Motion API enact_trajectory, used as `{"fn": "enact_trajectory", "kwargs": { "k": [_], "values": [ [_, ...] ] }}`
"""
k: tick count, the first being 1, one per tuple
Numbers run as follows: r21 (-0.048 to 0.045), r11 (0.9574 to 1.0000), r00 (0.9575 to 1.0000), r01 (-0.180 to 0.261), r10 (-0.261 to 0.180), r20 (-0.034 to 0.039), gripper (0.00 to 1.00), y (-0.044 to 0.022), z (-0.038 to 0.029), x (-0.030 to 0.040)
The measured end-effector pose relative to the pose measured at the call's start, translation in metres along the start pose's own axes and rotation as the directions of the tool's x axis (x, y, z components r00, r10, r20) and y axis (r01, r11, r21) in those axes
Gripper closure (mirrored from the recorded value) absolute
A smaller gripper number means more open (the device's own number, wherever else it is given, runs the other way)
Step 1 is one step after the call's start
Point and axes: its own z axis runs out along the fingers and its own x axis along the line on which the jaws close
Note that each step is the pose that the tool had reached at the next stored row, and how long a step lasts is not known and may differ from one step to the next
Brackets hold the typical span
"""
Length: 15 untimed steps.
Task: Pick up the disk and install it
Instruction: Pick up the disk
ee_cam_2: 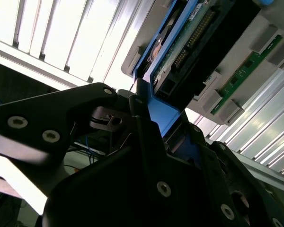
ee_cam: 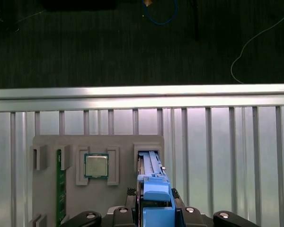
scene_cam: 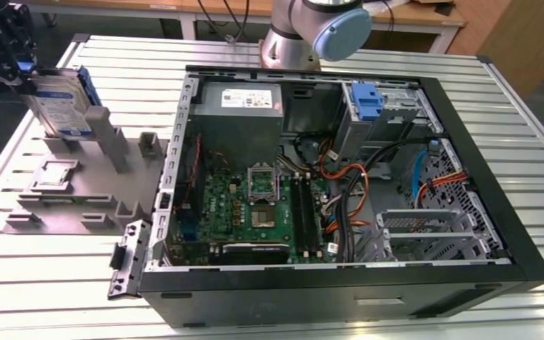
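Slatted aluminium table (scene_cam: 121, 57) carries the whole setup, with dark floor beyond its edge. At the upper left of the exterior view the gripper (scene_cam: 28, 71) is closed onto the top end of the disk (scene_cam: 57, 106), and in the second wrist view its black fingers (ee_cam_2: 132, 118) press against the blue carrier frame. The disk stands nearly upright, label side facing the exterior camera. Its lower end reaches the slot of a grey fixture (scene_cam: 64, 198); whether it rests in the slot or hangs just above it I cannot tell. In the first wrist view the same fixture holds a square processor chip (ee_cam: 96, 166) in a pocket beside the disk's slot, and a green memory stick (ee_cam: 59, 184) further along. Just to the exterior view's right of the fixture lies the open computer case (scene_cam: 499, 212), with its power-supply box (scene_cam: 239, 106), green motherboard (scene_cam: 253, 205) and a blue bracket (scene_cam: 367, 99) on the drive cage. At top centre stands the arm's base (scene_cam: 310, 28).
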Motion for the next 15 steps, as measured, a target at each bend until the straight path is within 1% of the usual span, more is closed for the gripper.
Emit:
{"fn": "enact_trajectory", "kwargs": {
  "k": [8, 15],
  "values": [
    [0.0, 1.0, 1.0, 0.0, 0.0, 0.0, 0.63, 0.0, -0.0005, 0.0],
    [-0.0001, 1.0, 1.0, 0.0, 0.0, 0.0, 0.63, 0.0, -0.0031, -0.0001]
  ]
}}
